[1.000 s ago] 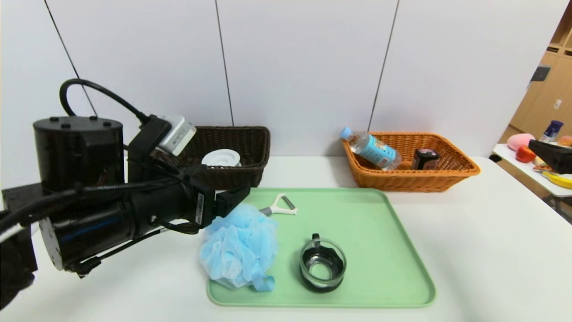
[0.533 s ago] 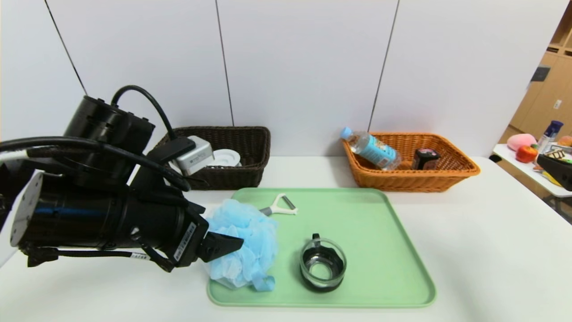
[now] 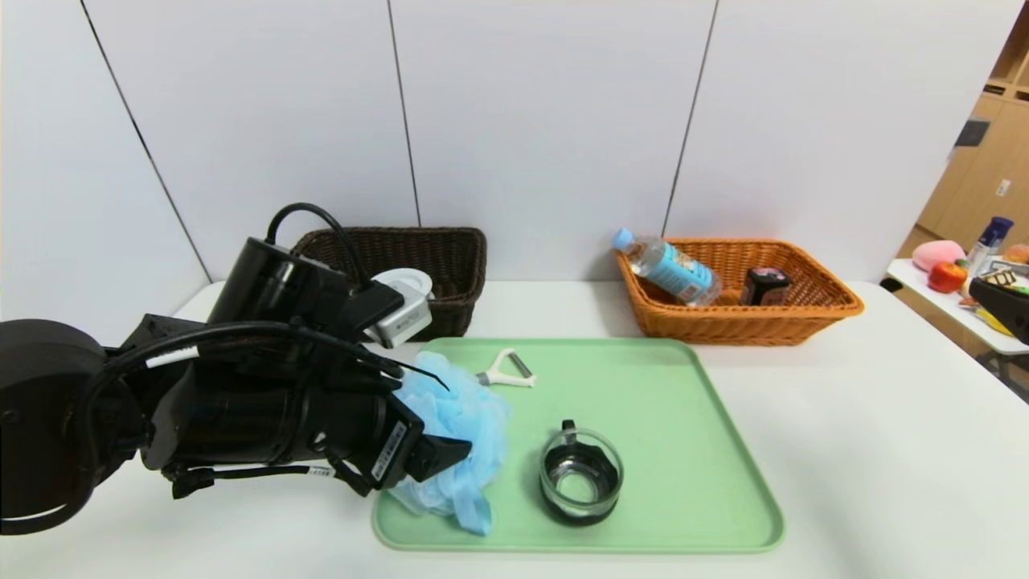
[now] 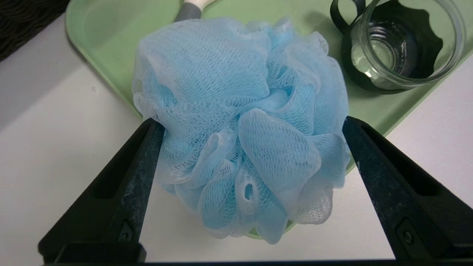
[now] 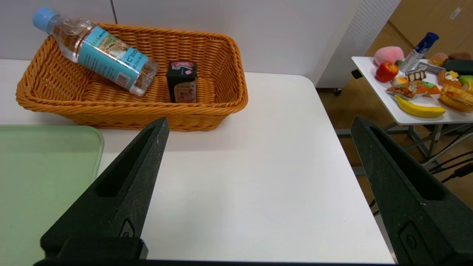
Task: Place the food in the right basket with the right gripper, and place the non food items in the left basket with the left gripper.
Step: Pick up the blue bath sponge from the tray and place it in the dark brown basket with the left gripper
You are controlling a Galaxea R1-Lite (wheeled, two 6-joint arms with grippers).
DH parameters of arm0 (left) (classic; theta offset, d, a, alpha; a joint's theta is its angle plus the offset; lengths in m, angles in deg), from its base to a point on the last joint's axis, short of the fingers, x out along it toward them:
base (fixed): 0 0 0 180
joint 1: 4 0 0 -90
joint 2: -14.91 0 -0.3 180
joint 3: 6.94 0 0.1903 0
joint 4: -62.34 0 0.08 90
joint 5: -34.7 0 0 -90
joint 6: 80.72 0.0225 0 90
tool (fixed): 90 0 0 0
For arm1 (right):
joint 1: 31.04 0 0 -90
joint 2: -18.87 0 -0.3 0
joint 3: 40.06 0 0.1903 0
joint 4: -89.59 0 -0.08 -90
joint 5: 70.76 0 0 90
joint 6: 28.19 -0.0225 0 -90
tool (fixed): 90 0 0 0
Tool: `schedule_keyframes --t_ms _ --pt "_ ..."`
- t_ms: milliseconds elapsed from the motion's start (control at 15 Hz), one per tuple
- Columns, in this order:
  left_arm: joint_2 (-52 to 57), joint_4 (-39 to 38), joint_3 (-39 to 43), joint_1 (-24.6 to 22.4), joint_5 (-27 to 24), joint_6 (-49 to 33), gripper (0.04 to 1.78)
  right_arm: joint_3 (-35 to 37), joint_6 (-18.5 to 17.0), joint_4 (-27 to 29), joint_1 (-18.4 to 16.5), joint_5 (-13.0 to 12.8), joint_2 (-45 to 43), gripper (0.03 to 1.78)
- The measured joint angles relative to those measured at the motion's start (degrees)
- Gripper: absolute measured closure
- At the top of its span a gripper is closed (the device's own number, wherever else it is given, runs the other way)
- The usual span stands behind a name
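A light blue bath loofah (image 3: 478,422) lies on the left edge of the green tray (image 3: 683,418). My left gripper (image 3: 454,418) is open, low at the tray's left edge, with one jaw on each side of the loofah (image 4: 240,122); the fingers (image 4: 140,166) touch or nearly touch its mesh. A glass cup with a black holder (image 3: 580,476) and a white peeler (image 3: 505,370) are also on the tray. The dark brown left basket (image 3: 450,257) holds a white round item (image 3: 398,283). The orange right basket (image 3: 804,310) holds a water bottle (image 3: 667,269) and a black can (image 3: 764,285). My right gripper (image 3: 1001,297) is open and empty at the far right.
The glass cup (image 4: 399,48) stands close beside the loofah. A side table (image 5: 417,85) with toy fruit and pastries stands past the table's right edge. The right wrist view shows bare white tabletop (image 5: 258,177) in front of the orange basket (image 5: 129,114).
My left arm has come down and forward from near the brown basket, and its open jaws now stand on either side of the loofah. The right arm has barely moved.
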Motion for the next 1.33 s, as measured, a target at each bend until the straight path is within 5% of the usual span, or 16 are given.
schedule_keyframes --t_ms 333,533,800,867,933,1333 --pt "-1.69 -3.99 2.47 0.0 0.4 3.05 0.13 -0.02 -0.2 0.02 0.02 1.18 0.12 0.12" --pt "-1.83 -5.55 3.77 -0.05 0.33 3.96 0.62 -0.02 -0.09 0.02 0.02 1.48 0.2 0.12" --pt "-1.77 -5.52 4.13 -0.02 0.3 3.96 1.03 0.0 -0.11 0.07 0.02 1.51 0.2 0.12" --pt "-1.77 -5.55 4.29 -0.02 0.35 3.94 1.24 0.0 -0.09 0.09 0.02 1.49 0.2 0.12" --pt "-1.74 -5.68 4.51 -0.02 0.94 3.96 1.71 0.01 -0.05 0.09 0.02 1.49 0.2 0.12" --pt "-0.65 -6.81 4.77 0.01 2.83 3.74 1.73 0.91 -0.09 -0.17 0.02 1.48 0.12 0.12"
